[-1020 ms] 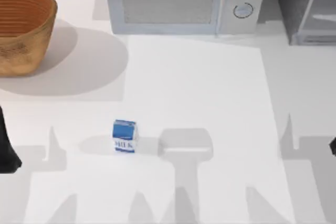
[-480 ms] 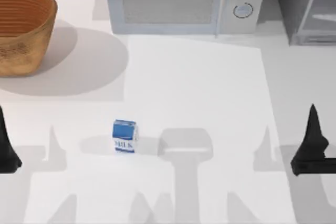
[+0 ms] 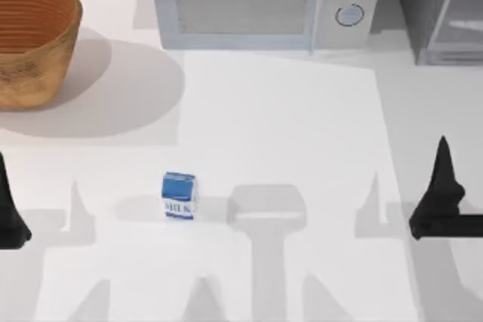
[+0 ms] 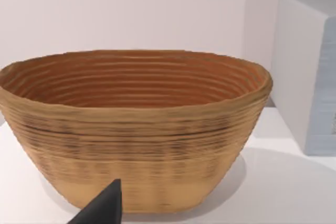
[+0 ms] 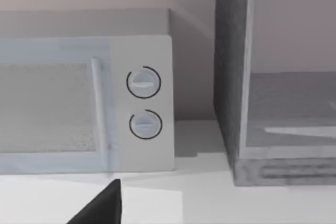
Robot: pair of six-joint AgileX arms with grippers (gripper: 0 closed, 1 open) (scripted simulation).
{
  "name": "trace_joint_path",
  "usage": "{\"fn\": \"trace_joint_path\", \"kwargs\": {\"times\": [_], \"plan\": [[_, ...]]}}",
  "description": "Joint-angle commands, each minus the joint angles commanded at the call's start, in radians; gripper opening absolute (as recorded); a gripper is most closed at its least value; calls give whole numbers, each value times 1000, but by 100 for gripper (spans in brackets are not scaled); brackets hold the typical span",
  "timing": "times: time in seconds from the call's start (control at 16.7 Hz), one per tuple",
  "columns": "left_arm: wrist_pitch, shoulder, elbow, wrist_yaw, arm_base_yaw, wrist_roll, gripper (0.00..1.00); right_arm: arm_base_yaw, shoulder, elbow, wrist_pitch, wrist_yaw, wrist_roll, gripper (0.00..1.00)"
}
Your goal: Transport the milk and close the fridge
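The milk (image 3: 179, 196), a small carton with a blue top and a white band, stands upright on the white table left of centre. The fridge (image 3: 423, 5) fills the back right corner; in the right wrist view its speckled dark side (image 5: 228, 77) meets a lighter glassy panel (image 5: 294, 108). My right gripper (image 3: 442, 164) hovers near the right edge, in front of the fridge and far right of the milk, holding nothing. My left gripper (image 3: 4, 186) sits at the left edge, well left of the milk.
A woven basket (image 3: 34, 43) stands at the back left and looms close in the left wrist view (image 4: 136, 129). A pale microwave (image 3: 256, 1) with two round knobs (image 5: 144, 103) sits at the back centre, beside the fridge.
My right arm has come in from the right edge and shifted a little leftward. The milk and the left arm have stayed put.
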Motion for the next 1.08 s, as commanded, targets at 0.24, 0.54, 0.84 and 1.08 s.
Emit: {"fn": "trace_joint_path", "kwargs": {"times": [0.24, 0.54, 0.84, 1.08], "plan": [[0, 0, 0, 0, 0, 0, 100, 72, 231, 205, 78, 101, 11, 100], [0, 0, 0, 0, 0, 0, 100, 185, 742, 563, 189, 268, 29, 100], [0, 0, 0, 0, 0, 0, 100, 283, 1309, 933, 279, 418, 50, 100], [0, 0, 0, 0, 0, 0, 100, 335, 1611, 1162, 329, 500, 64, 100]]}}
